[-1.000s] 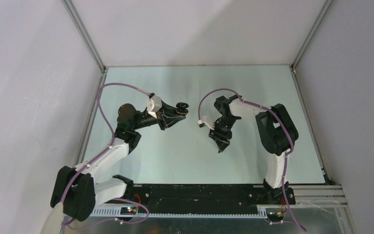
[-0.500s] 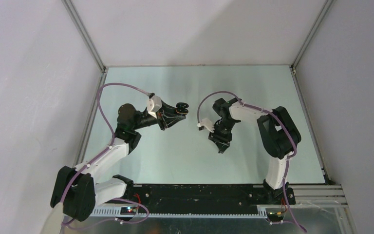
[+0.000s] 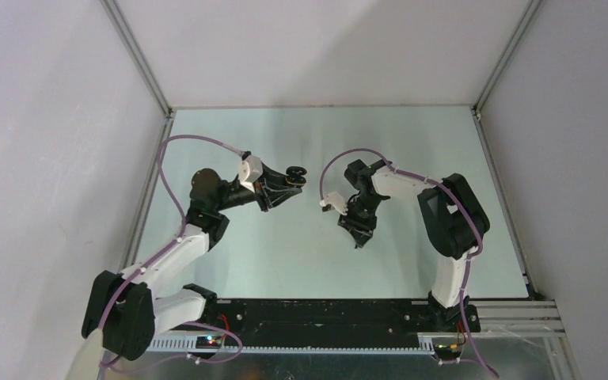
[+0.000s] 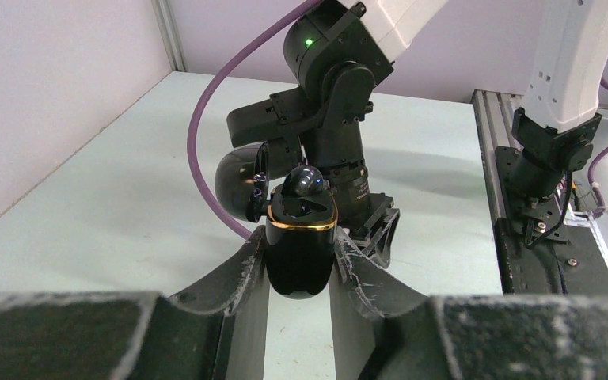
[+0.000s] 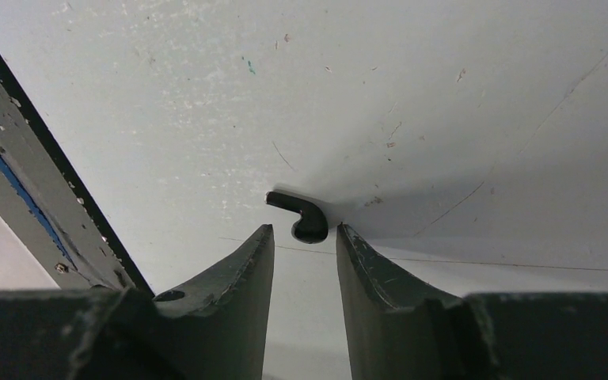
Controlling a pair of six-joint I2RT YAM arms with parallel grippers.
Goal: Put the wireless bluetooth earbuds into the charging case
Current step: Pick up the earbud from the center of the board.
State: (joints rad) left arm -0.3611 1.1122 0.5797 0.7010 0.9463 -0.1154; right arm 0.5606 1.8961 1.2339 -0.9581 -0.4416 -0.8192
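Note:
My left gripper (image 4: pixel 301 247) is shut on a glossy black charging case (image 4: pixel 302 265) with a gold rim. It holds the case upright above the table, with the lid (image 4: pixel 236 184) swung open to the left. One black earbud (image 4: pixel 307 181) sits in the case's top. The case also shows in the top view (image 3: pixel 294 175). My right gripper (image 5: pixel 304 234) is open and points down at the table. A second black earbud (image 5: pixel 306 222) lies on the table just beyond its fingertips, in line with the gap, with its stem pointing left. No cream-white earbuds are in view.
The right arm's wrist (image 4: pixel 332 95) hangs close behind the held case. The right gripper (image 3: pixel 359 237) is at mid-table. A black rail (image 3: pixel 324 310) runs along the near edge. A dark strip (image 5: pixel 32 158) shows at the left in the right wrist view. Enclosure walls surround the table.
The right gripper has stayed in place over the table. The left arm and the case have not moved.

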